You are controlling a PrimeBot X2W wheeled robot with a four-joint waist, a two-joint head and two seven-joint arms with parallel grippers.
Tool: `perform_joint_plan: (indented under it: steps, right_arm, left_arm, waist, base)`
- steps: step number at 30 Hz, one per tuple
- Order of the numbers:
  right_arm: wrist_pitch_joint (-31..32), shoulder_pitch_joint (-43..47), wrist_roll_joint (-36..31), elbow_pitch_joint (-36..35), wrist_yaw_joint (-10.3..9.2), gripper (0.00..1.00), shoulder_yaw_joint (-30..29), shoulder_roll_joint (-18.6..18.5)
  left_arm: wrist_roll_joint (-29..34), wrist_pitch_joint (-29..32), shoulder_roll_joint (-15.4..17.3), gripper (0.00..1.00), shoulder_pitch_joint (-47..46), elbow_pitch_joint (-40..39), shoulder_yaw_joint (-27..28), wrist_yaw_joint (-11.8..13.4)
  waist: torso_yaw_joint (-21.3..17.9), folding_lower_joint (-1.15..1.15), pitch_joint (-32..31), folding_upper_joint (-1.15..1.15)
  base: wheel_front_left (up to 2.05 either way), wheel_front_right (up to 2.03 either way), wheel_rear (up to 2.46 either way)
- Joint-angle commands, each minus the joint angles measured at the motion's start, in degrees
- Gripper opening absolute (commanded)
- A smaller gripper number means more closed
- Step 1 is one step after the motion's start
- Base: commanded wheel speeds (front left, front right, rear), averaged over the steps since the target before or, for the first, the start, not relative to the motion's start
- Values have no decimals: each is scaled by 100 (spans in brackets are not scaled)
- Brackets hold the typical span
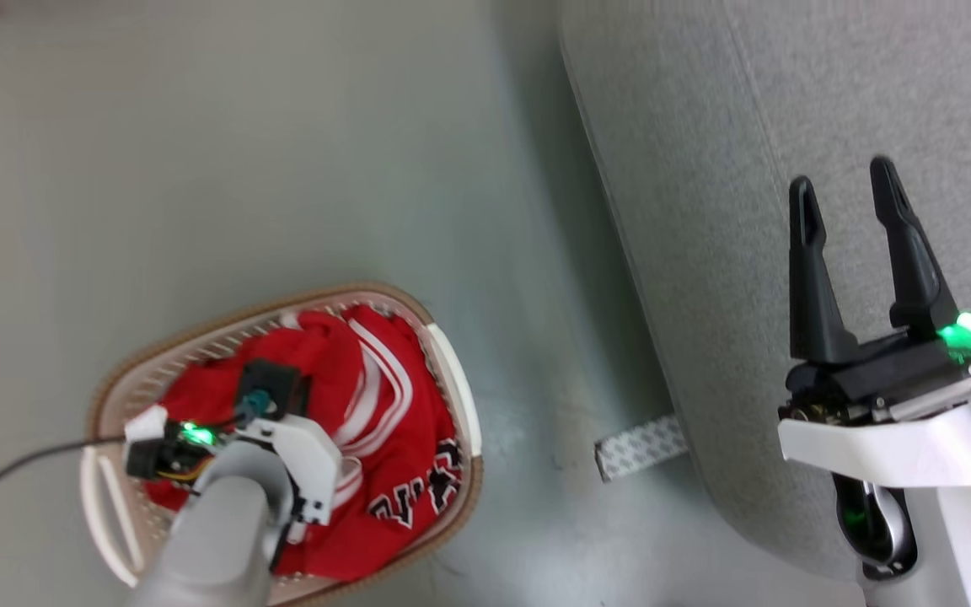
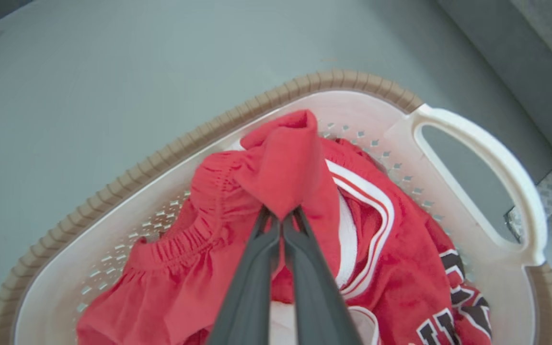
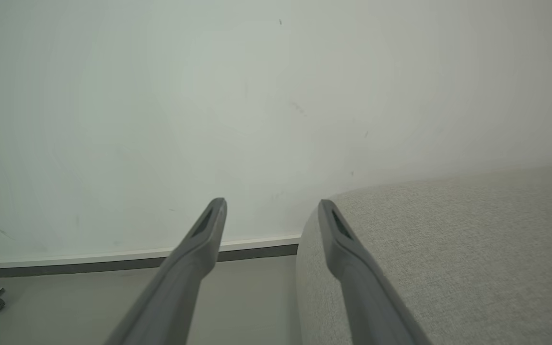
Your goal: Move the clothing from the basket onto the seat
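The red clothing with white stripes and dark lettering lies heaped in the white basket with the brown rim, on the floor at lower left. My left arm reaches down into it. In the left wrist view my left gripper is shut on a raised fold of the red clothing, inside the basket. The grey seat fills the upper right. My right gripper hangs open over the seat's near edge, holding nothing. In the right wrist view the right gripper points toward the wall.
A pale patterned strip lies on the floor against the seat's base. A thin dark cable runs left from my left wrist. Grey floor separates basket and seat. A white wall with a dark baseboard stands behind the seat.
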Motion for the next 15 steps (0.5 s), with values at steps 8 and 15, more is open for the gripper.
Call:
perform_joint_plan:
  steps: [8, 15]
  right_arm:
    - [3, 654, -131, 209, -12, 100, -232, -172]
    - [3, 1379, -194, 392, -12, 100, -372, -232]
  left_arm:
    - [-447, -166, -285, 0, 627, -650, 65, -270]
    - [-827, -166, -349, 0, 1501, -1782, 129, -429]
  waist:
    - [670, 0, -1437, 0]
    - [1062, 0, -2605, 0]
  base:
    - [0, 0, 0]
    - [0, 0, 0]
